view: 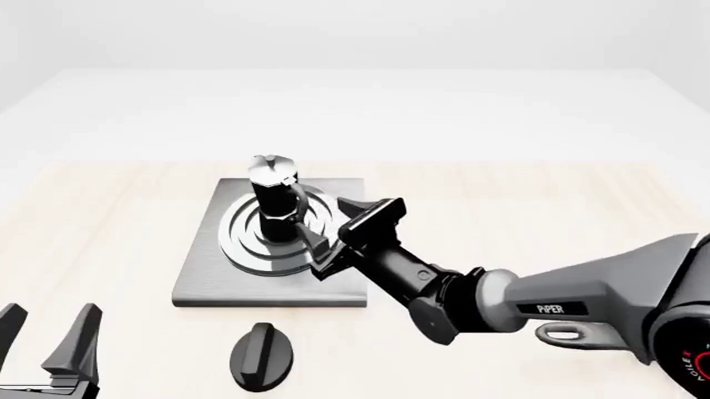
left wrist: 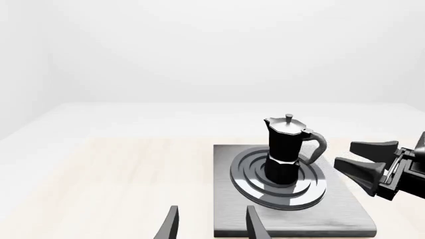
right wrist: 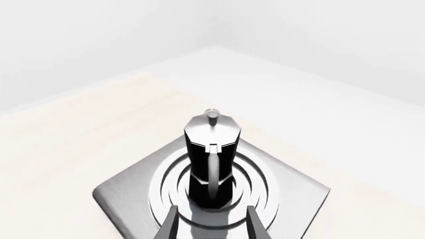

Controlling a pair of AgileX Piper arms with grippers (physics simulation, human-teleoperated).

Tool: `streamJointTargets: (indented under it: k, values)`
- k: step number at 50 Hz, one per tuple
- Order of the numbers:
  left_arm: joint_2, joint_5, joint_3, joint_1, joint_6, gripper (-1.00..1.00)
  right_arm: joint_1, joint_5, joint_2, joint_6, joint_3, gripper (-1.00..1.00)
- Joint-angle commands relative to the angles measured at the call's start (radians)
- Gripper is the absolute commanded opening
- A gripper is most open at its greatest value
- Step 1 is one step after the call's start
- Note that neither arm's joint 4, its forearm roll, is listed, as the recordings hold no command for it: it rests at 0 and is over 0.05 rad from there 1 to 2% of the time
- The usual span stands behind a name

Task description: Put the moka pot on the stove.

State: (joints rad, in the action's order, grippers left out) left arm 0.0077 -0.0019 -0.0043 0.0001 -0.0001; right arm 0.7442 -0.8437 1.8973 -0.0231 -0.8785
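Note:
The moka pot [view: 275, 204] stands upright on the burner rings of the stove [view: 211, 278], its handle toward my right gripper [view: 327, 237]. That gripper is open and empty, fingers level with the pot's lower half just off the handle, not touching it. In the right wrist view the pot [right wrist: 211, 159] stands between and beyond the spread fingertips [right wrist: 172, 219], on the stove [right wrist: 126, 191]. The left wrist view shows the pot [left wrist: 285, 154], the stove [left wrist: 345, 214] and the right gripper [left wrist: 344, 154] beside it. My left gripper [view: 50, 322] is open and empty near the table's front left.
A black oval knob [view: 261, 356] lies on the table in front of the stove. The right arm [view: 533, 303] stretches from the right across the table's front half toward the stove. The light wooden table [view: 533, 208] extends around the stove.

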Motion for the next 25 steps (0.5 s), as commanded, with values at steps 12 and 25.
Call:
streamJointTargets:
  k: [12,25]
  values:
    - [0.0,0.0,0.0,0.0,0.0,1.0,-0.062,-0.038,-0.086,-0.031,0.104,1.0]
    - [0.0,0.0,0.0,0.0,0.0,1.0,-0.06,-0.062,-0.199,-0.02,0.25,1.0]
